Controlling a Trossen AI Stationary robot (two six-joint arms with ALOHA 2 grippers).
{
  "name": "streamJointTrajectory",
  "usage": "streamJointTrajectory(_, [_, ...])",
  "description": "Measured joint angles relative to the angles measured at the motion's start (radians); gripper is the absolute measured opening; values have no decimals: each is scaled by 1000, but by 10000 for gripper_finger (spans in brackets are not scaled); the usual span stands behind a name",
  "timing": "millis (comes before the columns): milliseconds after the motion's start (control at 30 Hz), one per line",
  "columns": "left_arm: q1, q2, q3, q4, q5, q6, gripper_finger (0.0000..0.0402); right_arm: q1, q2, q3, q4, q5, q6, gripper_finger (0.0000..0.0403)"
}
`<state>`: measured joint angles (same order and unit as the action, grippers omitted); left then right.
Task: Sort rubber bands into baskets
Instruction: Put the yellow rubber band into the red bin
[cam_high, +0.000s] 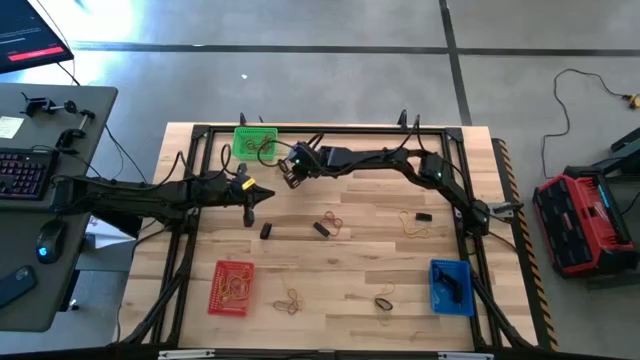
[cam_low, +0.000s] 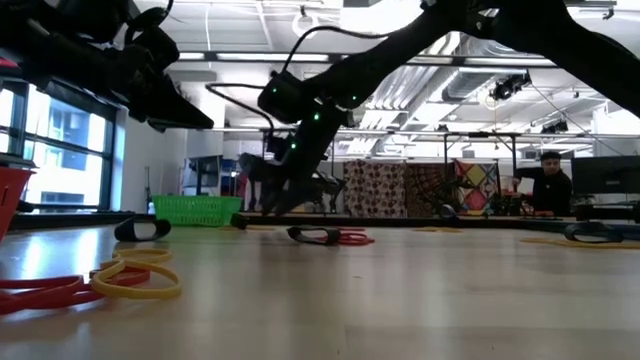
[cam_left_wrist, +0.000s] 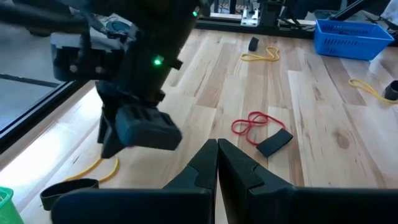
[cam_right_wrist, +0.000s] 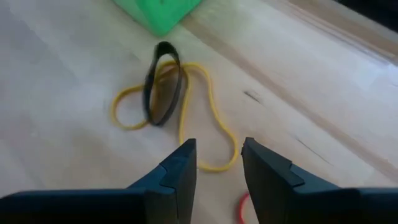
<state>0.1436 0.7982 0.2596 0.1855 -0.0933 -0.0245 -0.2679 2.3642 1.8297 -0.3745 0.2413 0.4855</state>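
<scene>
My right gripper (cam_right_wrist: 217, 155) hovers low over the table beside the green basket (cam_high: 255, 143), open. Its fingertips stand on either side of the near end of a yellow rubber band (cam_right_wrist: 186, 118) that lies flat on the wood. A black band (cam_right_wrist: 163, 84) lies across that yellow one. My left gripper (cam_left_wrist: 217, 155) is shut and empty above the table's left middle (cam_high: 250, 205). The red basket (cam_high: 232, 287) sits near front left and the blue basket (cam_high: 450, 285) near front right, each with bands inside. My right gripper slants down from the table's right side, a finger (cam_right_wrist: 180, 163) on each side of the yellow band's near loop (cam_right_wrist: 211, 167). The band lies flat on the wood. Whether the fingers touch it, I cannot tell.
Loose bands lie about: a red one (cam_high: 331, 216) with a black one (cam_high: 322, 228) mid-table, another black (cam_high: 266, 231), a yellow one (cam_high: 415, 226) at the right, more (cam_high: 292, 298) along the front. A black frame (cam_high: 330, 130) rims the table.
</scene>
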Motion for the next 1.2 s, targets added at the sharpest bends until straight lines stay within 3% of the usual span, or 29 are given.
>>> streamJointTrajectory(433, [0,0,0,0,0,-10,2,22,21,-2,21,77,15,120])
streamJointTrajectory(967, [0,0,0,-1,2,-17,2,46,62,-2,119,-4,-178,120])
streamJointTrajectory(1200, [-1,0,0,-6,2,-17,2,58,88,2,154,47,-182,120])
